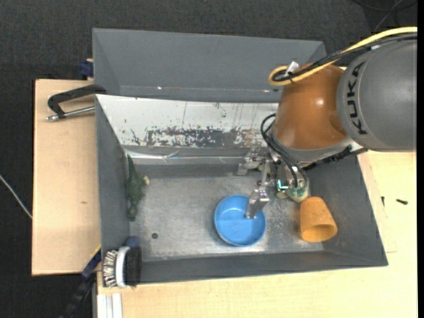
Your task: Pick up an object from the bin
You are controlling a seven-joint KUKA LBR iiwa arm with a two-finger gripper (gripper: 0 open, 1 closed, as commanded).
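My gripper (257,203) hangs low in the bin's right half, one fingertip reaching down onto the far right rim of a blue round bowl (238,221) that lies on the bin floor. An orange cup (315,219) lies on its side just to the right of the gripper, its open mouth facing the front. Nothing shows between the fingers.
A dark green toy lizard (134,192) lies along the left wall. A black and white brush (120,266) rests in the front left corner. The arm with its orange cover and cables hangs over the bin's back right.
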